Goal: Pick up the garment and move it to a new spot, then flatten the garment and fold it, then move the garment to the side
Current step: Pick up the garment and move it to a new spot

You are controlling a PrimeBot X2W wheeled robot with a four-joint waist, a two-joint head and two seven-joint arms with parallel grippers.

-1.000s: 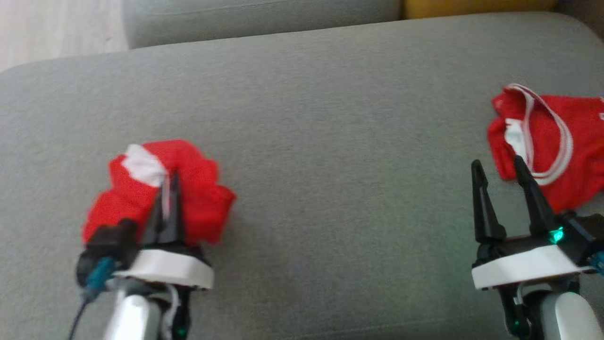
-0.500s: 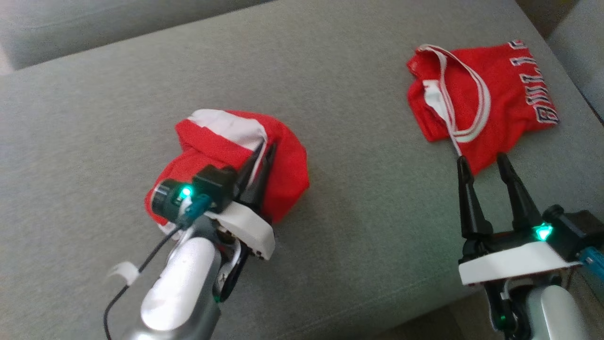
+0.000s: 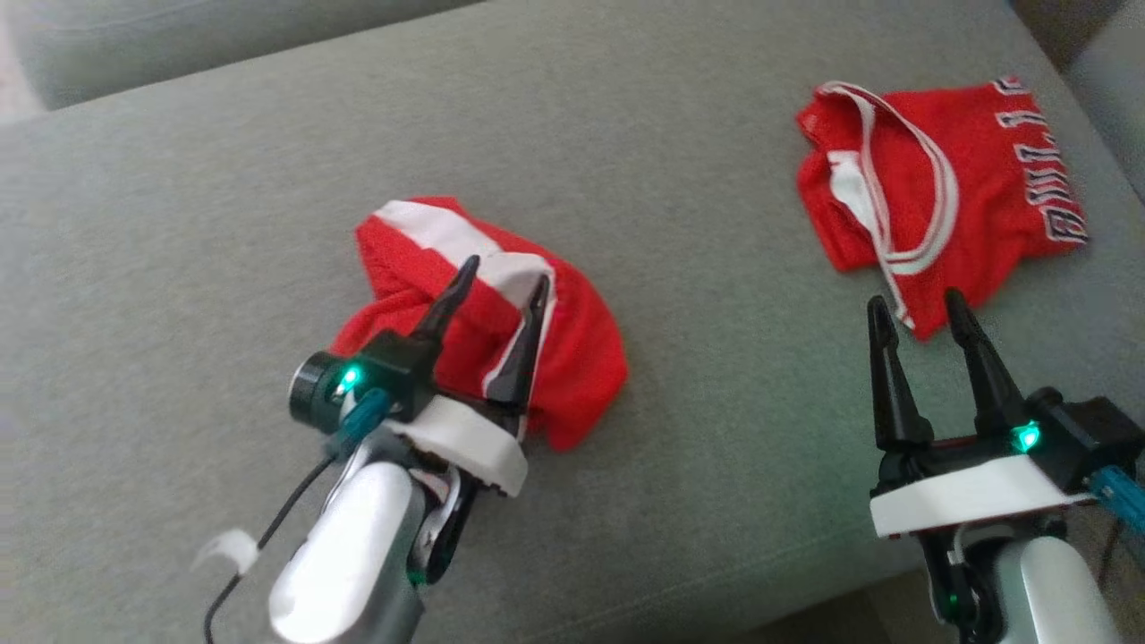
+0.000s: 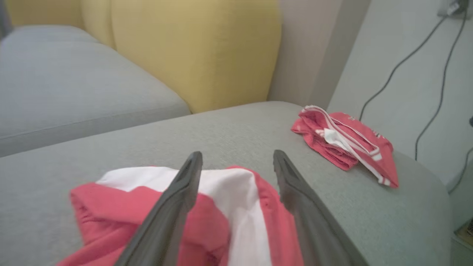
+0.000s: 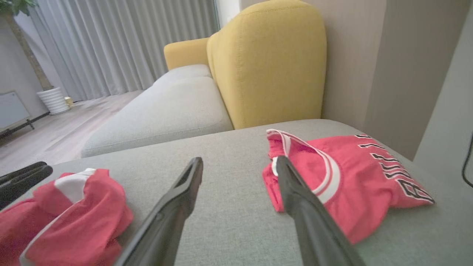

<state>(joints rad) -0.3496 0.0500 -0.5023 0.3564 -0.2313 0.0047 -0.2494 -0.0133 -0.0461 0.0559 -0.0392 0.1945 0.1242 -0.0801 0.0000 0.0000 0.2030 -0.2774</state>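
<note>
Wide grey cushion (image 3: pixel 698 224) spreads under everything, with a yellow backrest (image 5: pixel 269 66) rising behind it. Out at the right end lies a red jersey (image 3: pixel 984 179) with black lettering, roughly flat. The garment (image 3: pixel 581 349), red with a white band, sits crumpled in a heap left of centre, well apart from that jersey. Left gripper (image 3: pixel 506 272) hangs right over the heap, jaws spread, pinching nothing. Right gripper (image 3: pixel 914 300) hovers at the jersey's near edge, jaws spread wide too, empty
</note>
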